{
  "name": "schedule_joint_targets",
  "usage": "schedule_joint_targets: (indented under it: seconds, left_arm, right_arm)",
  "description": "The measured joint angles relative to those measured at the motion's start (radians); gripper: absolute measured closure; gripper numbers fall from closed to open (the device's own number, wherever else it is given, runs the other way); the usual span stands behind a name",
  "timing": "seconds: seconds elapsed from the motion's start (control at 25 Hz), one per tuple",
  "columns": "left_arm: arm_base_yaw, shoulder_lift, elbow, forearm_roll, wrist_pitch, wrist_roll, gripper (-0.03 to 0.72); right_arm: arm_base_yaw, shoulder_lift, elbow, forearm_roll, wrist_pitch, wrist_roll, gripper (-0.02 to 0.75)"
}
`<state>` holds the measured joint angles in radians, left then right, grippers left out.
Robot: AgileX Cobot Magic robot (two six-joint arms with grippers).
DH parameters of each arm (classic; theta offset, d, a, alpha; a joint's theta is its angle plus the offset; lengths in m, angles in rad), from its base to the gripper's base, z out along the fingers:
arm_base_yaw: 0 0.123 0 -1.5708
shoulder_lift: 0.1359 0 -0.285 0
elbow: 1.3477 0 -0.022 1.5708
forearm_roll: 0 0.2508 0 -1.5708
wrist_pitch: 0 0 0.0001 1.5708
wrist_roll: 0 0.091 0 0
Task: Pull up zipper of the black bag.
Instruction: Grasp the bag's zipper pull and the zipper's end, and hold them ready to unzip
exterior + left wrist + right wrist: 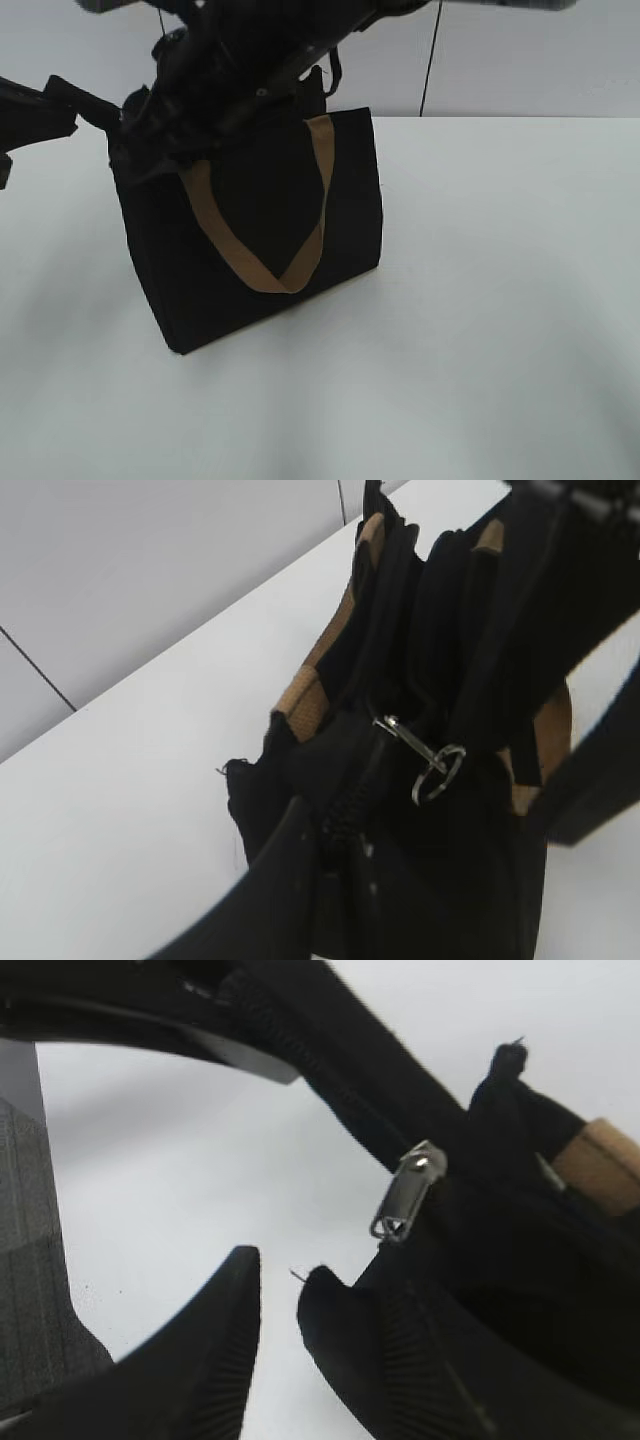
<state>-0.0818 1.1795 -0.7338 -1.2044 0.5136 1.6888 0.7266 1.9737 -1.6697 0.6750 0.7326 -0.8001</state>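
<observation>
You have a plain white surface [500, 300] here, matte and evenly lit, running back to a pale wall. The only thing standing directly on the surface is the black bag [255, 250], upright on its flat base, one corner turned toward you in the exterior view. Taking the black bag as your landmark, the surface stretches bare to its right and in front of it, and a narrower strip shows to its left. In the left wrist view the surface [130, 810] passes beside the black bag [440, 880].
</observation>
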Motion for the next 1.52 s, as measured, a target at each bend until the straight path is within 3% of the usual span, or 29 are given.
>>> schedule_joint_targets:
  seconds: [0.92,1.52]
  left_arm:
    - [0.0,0.0,0.0,0.0,-0.001,0.0,0.665]
    - [0.0,0.0,0.0,0.0,0.002,0.0,0.665]
  right_arm:
    - [0.001,-0.032,-0.001,-0.048,0.015,-0.014,0.45]
    - [0.001,0.022,-0.001,-0.051,-0.067,-0.004,0.45]
